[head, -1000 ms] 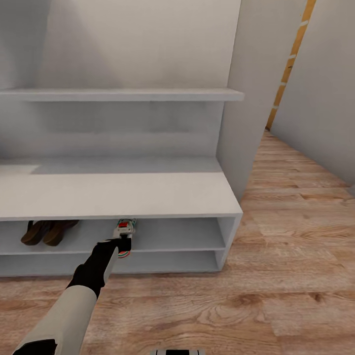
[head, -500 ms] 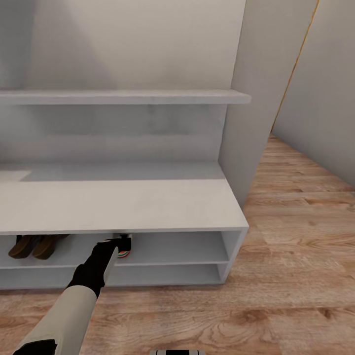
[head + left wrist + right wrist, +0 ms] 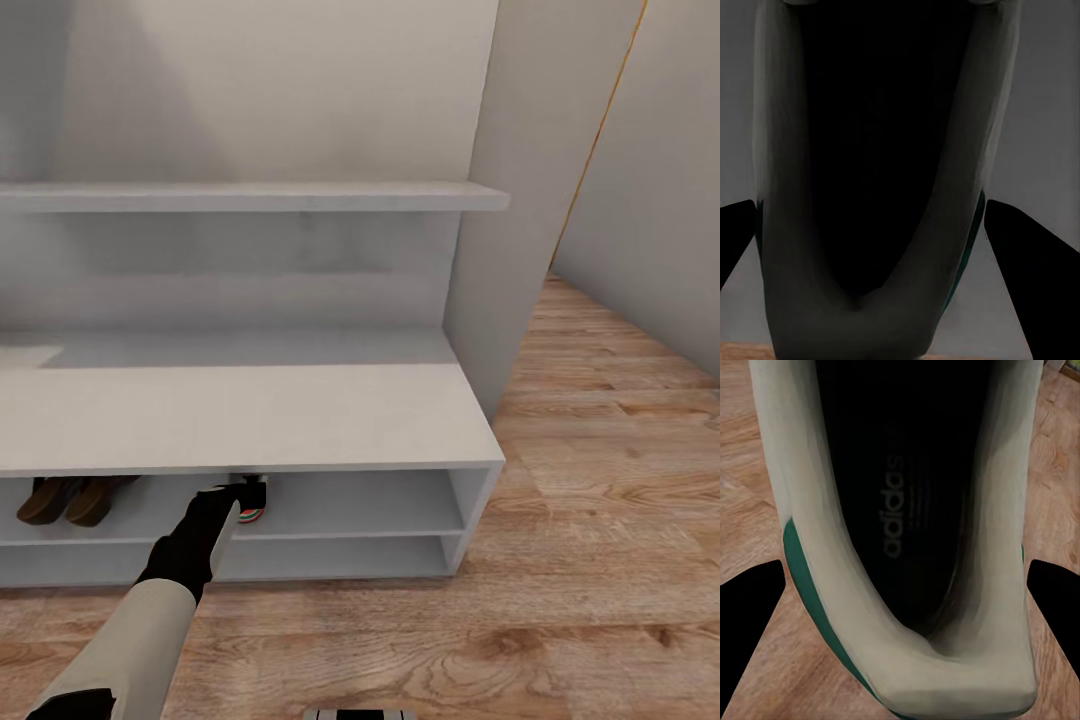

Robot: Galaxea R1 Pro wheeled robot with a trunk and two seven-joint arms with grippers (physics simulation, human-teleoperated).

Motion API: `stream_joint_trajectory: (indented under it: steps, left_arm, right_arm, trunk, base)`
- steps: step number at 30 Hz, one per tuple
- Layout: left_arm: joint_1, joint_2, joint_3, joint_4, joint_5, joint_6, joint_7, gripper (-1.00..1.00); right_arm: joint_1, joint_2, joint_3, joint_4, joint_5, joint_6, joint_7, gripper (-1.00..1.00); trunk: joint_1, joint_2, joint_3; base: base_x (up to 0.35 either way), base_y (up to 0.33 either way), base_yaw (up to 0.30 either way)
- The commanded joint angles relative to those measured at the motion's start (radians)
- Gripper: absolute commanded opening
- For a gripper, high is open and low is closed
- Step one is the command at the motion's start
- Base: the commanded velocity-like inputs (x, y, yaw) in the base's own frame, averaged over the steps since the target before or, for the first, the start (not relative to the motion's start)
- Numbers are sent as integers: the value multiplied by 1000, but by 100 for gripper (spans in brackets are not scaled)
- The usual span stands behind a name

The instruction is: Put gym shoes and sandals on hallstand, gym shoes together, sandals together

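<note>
The light-grey hallstand (image 3: pixel 250 410) fills the head view. Two brown sandals (image 3: pixel 65 498) lie side by side on its upper open tier at the left. My left gripper (image 3: pixel 246 492) reaches into that same tier, right of the sandals, shut on a white gym shoe (image 3: pixel 252 503) with a teal stripe and a red heel patch. In the left wrist view that gym shoe (image 3: pixel 787 187) sits heel-first between the black fingers (image 3: pixel 1035 255). The right wrist view has my right gripper (image 3: pixel 900 585) shut on the other gym shoe (image 3: pixel 810 547), above the wood corridor floor (image 3: pixel 742 450).
A long upper shelf (image 3: pixel 250 195) runs above the bench top. A tall grey side panel (image 3: pixel 520 200) closes the stand on the right, with open plank floor (image 3: pixel 600 480) and a wall (image 3: pixel 660 200) beyond. The lowest tier (image 3: pixel 330 558) holds nothing.
Over the first half second the head view shifted and the left gripper pushed the gym shoe deeper under the bench top. Nothing has moved in the last half second.
</note>
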Motion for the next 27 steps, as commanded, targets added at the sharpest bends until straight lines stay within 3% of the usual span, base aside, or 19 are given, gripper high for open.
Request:
stream_joint_trajectory:
  steps: [1,13,27]
  left_arm:
    - [0,-1,4,24,-13,5,-4,100]
    - [0,0,3,23,-14,6,-4,100]
    - [0,2,0,23,-14,6,-4,100]
  right_arm:
    - [-1,0,-3,1,10,-3,-3,-100]
    - [-1,0,-3,1,10,-2,-3,-100]
    - [-1,0,-3,1,10,-2,-3,-100]
  trunk:
    - [0,0,-1]
    - [0,0,-1]
    - [0,0,-1]
  base:
    - [0,0,0]
    - [-7,0,0]
    - [-299,5,0]
